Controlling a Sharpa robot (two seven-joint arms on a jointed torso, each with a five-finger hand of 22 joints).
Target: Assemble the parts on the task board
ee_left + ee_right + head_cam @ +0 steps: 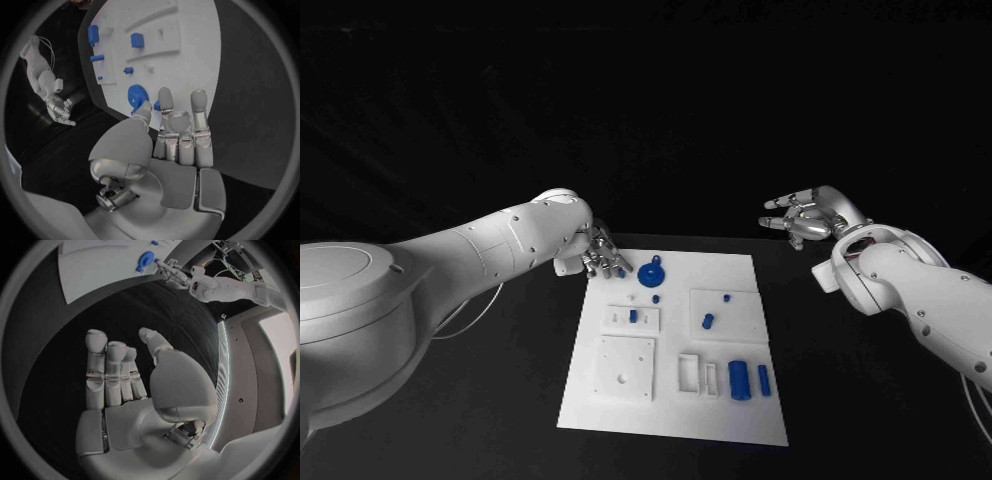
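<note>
The white task board (733, 272) lies in the middle of the black table. A round blue part (652, 276) with a short stem sits near its far left corner. My left hand (594, 250) hovers at that corner, fingers stretched out, their tips just short of the round blue part (137, 96) and holding nothing. Small blue pieces (708, 321) lie mid-board, and two blue cylinders (737, 380) lie beside the empty frames near the front. My right hand (802, 220) is off the board past its far right corner, fingers apart and empty (125, 385).
Raised white blocks and recessed frames (626, 366) cover the board's front half (181, 65). Black table surrounds the board (94, 265) on every side. In the right wrist view my left hand (172, 272) is near the round blue part (145, 260).
</note>
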